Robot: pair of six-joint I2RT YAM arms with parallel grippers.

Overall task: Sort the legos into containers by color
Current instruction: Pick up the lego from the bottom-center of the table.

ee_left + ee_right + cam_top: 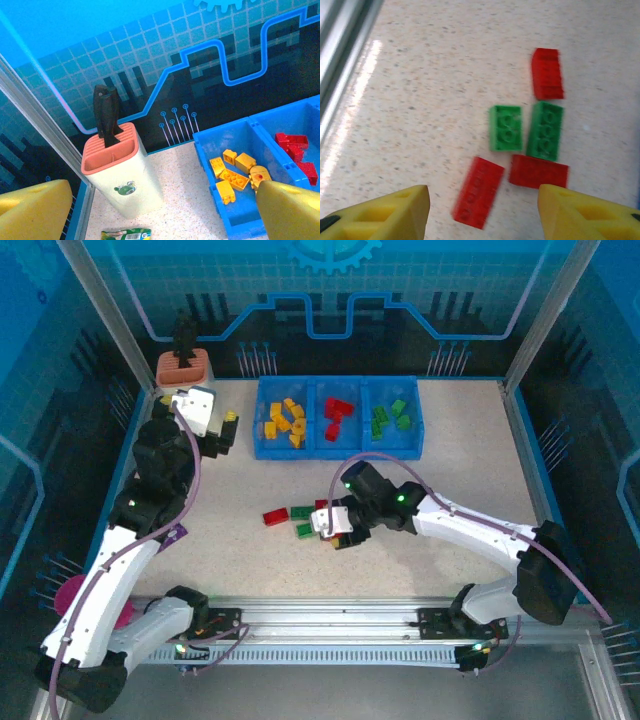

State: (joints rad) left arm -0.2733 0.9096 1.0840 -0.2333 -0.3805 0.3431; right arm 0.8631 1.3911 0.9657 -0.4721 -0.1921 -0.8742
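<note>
Just ahead of right end effector (482, 202): five loose legos (506, 127).

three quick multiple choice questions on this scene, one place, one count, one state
1. Which compartment of the blue tray holds the yellow bricks, seen from above? A left B middle C right
2. How many loose bricks lie on the table in the right wrist view? A two B five C eight
3. The right gripper is: A shut on a red brick B open, holding nothing C shut on a green brick
Answers: 1 A, yellow ones lie in the left compartment; 2 B, three red and two green; 3 B, its fingers stand apart, nothing gripped.
</note>
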